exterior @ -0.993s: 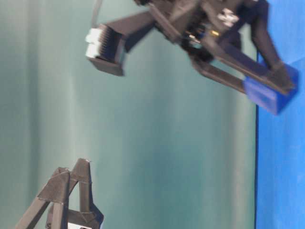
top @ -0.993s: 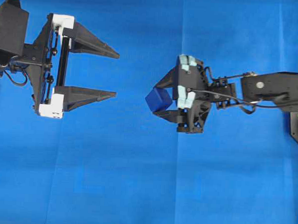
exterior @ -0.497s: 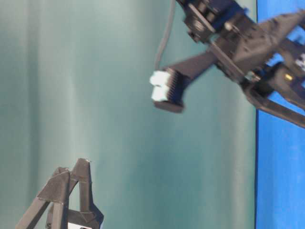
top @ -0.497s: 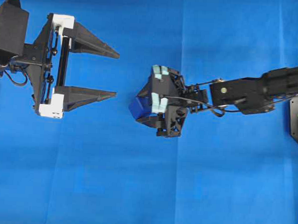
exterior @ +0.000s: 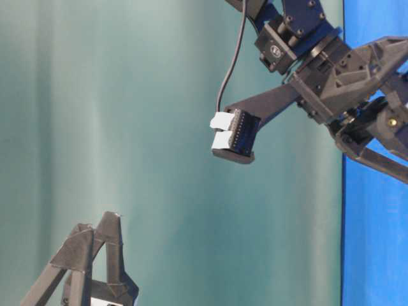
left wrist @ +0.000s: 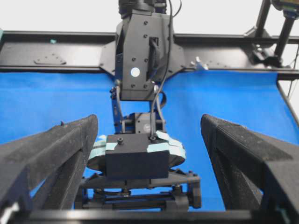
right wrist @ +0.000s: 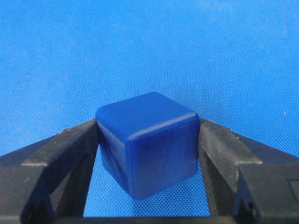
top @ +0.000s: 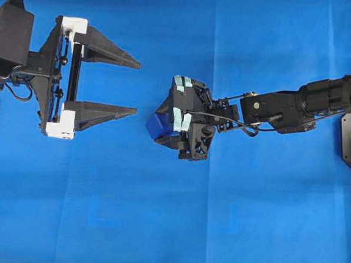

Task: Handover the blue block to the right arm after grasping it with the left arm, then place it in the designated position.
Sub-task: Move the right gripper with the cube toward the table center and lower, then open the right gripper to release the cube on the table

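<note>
Blue cloth [top: 159, 225] covers the whole work surface, creased faintly into squares, and nothing else is seen lying on it.

Nearest, in the right wrist view, the small dark-blue cube with rounded edges [right wrist: 148, 142] fills the lower centre of the frame, pressed on both flanks by the two black fingers [right wrist: 65, 154] of the right arm's mint-taped black gripper [top: 164, 124]; it is clamped on the cube, which is carried over the cloth. In the overhead view the cube [top: 156, 124] sits just left of centre, at the tip of that gripper.

Farther off, at the left edge of the overhead frame, the white-trimmed gripper of the left arm [top: 122, 86] is spread fully wide, holding nothing, well apart from the cube.

The handover is judged complete; the placing step is in hand. No marked spot can be made out, so the target cannot be told. The next move calls for the cube to be lowered level to the cloth and released only once seated.
</note>
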You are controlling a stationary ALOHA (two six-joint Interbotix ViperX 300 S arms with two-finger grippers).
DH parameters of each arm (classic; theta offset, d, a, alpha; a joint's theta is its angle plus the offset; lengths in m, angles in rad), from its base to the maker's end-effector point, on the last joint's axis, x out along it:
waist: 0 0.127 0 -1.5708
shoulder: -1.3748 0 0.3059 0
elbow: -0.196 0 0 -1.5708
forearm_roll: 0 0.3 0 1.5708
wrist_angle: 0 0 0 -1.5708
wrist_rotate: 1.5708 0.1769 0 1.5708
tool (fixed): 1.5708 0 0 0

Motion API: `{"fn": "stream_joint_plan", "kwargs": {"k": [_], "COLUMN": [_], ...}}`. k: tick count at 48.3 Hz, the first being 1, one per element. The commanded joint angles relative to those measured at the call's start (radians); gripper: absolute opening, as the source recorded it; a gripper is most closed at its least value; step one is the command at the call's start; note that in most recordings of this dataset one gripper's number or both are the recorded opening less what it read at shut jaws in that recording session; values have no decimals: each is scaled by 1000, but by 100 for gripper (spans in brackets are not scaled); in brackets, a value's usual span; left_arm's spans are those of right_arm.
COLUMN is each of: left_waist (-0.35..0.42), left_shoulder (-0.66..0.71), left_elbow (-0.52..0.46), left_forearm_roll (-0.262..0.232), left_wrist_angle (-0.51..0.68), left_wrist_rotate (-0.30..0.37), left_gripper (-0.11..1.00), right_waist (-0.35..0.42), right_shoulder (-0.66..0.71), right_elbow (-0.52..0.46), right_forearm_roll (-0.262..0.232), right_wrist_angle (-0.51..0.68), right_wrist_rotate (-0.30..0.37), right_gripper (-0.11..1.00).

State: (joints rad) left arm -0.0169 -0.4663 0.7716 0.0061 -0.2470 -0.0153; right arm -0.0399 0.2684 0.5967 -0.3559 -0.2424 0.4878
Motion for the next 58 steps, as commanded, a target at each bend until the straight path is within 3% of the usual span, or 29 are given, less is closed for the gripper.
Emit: {"fn": "stream_joint_plan", "kwargs": {"k": [1,23,30,33,40,58], "left_waist": [-3,-3,-3,-3,-3,-3], "left_shoulder": [-11,-9,-11,-11,-11,-12], "left_elbow": [-12,-12,-12,-12,-12,-12], "left_forearm_roll": [2,2,2,2,2,2], "left_wrist_angle": [-6,-6,-6,-5,-6,-6], "left_wrist_rotate": [0,0,0,0,0,0], "left_gripper": [93,93,93,93,93,93], "right_waist": [-5,-5,-6,-6,-6,-3], "right_shoulder": [-12,-17,-28,-28,-32,-137], "right_elbow": [-5,-6,-6,-6,-6,12], "right_forearm_roll": [3,3,3,3,3,3], "right_wrist_angle": [-6,0,2,3,9,41], "right_wrist_rotate": [-2,-3,-3,-3,-2,-3], "right_gripper": [47,49,86,93,82,85]}}
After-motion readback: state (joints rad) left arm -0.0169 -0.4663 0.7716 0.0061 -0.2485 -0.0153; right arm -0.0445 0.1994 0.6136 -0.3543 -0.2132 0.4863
